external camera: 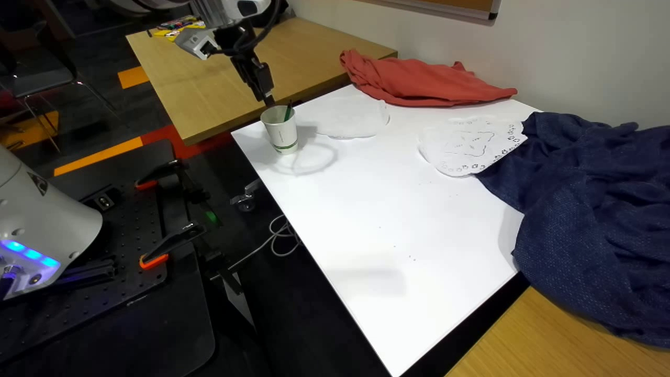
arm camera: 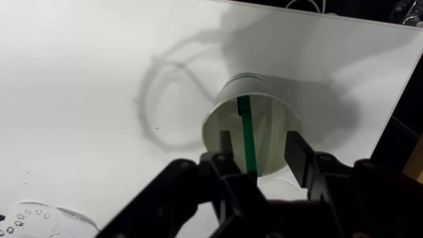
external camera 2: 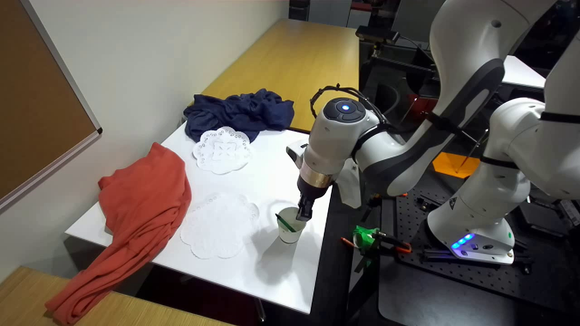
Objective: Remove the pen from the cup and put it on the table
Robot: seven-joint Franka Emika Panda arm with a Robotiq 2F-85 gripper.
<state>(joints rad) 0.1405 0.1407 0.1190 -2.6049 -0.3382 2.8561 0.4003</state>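
Observation:
The white cup point(external camera: 282, 137) stands upright near a corner of the glossy white table point(external camera: 387, 209); it also shows in an exterior view point(external camera 2: 288, 236). The green pen point(arm camera: 248, 138) leans inside the cup, its dark end rising past the rim; it also shows in both exterior views point(external camera: 288, 113) point(external camera 2: 285, 223). My gripper point(arm camera: 259, 142) is open over the cup mouth in the wrist view, one finger on each side of the pen. I see no contact with the pen. In both exterior views the gripper tip point(external camera: 269, 99) point(external camera 2: 304, 215) is at the cup's rim.
White paper doilies point(external camera 2: 222, 226) point(external camera 2: 222, 150) lie flat on the table, one close to the cup. A red cloth point(external camera 2: 145, 194) and a dark blue cloth point(external camera: 591, 209) lie along the wall side. A wooden table point(external camera: 309, 52) adjoins the cup's end. The table edge runs close to the cup.

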